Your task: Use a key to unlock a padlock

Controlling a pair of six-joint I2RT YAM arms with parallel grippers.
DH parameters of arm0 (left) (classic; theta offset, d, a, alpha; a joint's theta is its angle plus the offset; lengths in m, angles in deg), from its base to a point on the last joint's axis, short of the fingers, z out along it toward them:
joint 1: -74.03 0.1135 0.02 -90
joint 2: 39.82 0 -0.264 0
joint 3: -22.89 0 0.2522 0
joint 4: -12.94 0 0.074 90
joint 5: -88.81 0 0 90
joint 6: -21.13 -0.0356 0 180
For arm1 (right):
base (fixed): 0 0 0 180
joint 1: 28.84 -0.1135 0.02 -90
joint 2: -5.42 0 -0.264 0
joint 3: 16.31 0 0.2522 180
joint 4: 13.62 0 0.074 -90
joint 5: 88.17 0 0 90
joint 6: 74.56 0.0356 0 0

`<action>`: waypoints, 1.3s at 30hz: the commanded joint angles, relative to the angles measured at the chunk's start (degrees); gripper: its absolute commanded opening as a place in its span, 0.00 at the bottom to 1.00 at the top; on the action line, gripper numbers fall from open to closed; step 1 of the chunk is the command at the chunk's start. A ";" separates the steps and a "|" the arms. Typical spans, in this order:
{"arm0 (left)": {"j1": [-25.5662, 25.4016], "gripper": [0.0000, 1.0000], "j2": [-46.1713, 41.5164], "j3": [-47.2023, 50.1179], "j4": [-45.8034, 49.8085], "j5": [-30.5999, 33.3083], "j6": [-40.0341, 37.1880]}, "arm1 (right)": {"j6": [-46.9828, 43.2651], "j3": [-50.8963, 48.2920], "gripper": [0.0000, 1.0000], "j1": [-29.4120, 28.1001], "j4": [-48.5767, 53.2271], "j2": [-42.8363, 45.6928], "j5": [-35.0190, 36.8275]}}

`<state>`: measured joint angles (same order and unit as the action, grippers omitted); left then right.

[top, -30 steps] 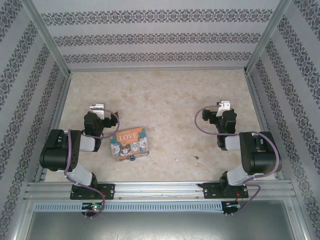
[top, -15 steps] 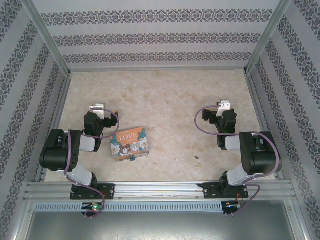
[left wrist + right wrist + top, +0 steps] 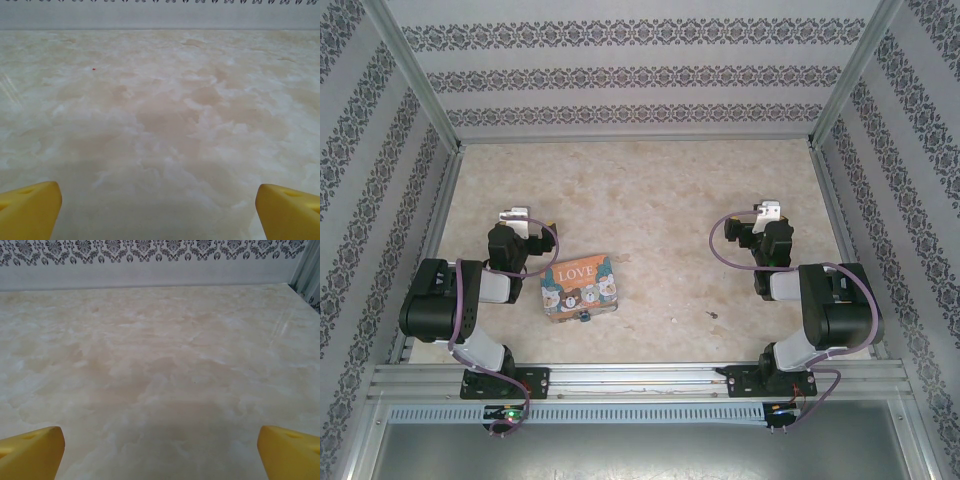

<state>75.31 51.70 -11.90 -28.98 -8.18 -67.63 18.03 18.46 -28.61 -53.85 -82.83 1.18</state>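
The padlock (image 3: 585, 318) is a tiny teal speck at the near edge of the bear-print "LOVE" tin (image 3: 581, 287), left of centre on the table. A tiny dark key (image 3: 712, 316) lies alone on the marble top, right of centre. My left gripper (image 3: 515, 214) hovers behind and left of the tin, pointing away from it. In the left wrist view its yellow fingertips (image 3: 29, 209) stand wide apart, so the left gripper (image 3: 160, 212) is open over bare table. My right gripper (image 3: 767, 211) sits well behind the key; the right gripper (image 3: 160, 455) is open too, nothing between its fingertips (image 3: 290, 452).
Patterned walls enclose the table on the left, back and right, with a metal frame post (image 3: 845, 75) at the back right corner. An aluminium rail (image 3: 640, 380) carrying both arm bases runs along the near edge. Bare marble top (image 3: 640, 200) spreads beyond both grippers.
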 commanded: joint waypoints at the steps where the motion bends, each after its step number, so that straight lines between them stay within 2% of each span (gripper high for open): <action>1: 0.83 0.99 -0.10 -0.61 0.13 1.18 -0.20 | -0.27 0.61 0.98 -0.23 -0.23 0.42 0.39; 10: 0.84 0.99 -2.39 1.56 -2.49 1.36 -0.18 | -0.62 0.85 0.98 -0.14 1.30 2.21 -1.18; 15: 0.83 0.99 -10.66 0.20 6.91 2.76 0.09 | -0.20 0.93 0.98 -0.17 7.95 9.27 -0.01; 20: 0.83 0.99 -24.08 -2.76 22.61 6.14 5.72 | 5.68 4.34 0.98 -0.14 25.52 19.71 -0.01; 25: 1.34 0.99 -35.28 -6.79 41.53 8.68 20.20 | 11.70 8.92 0.99 -0.23 40.56 27.92 -11.05; 29: 1.71 0.99 -41.92 -8.95 55.43 2.54 31.28 | 19.59 12.98 0.98 -0.23 50.37 30.57 -23.03; 32: 1.71 0.99 -45.77 -9.08 65.45 0.21 37.65 | 25.32 13.21 0.98 -1.23 51.42 30.08 -33.50; 35: 1.71 0.99 -48.91 -8.37 75.18 -2.46 43.49 | 27.25 12.94 0.98 -5.60 52.70 28.40 -38.33; 39: 1.63 1.00 -52.60 -7.00 83.75 -8.63 48.04 | 24.90 14.84 0.98 -14.95 57.42 23.66 -40.89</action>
<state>76.41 1.43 -19.71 41.94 -11.00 -26.89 42.18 31.31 -39.05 -1.90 -56.80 -32.76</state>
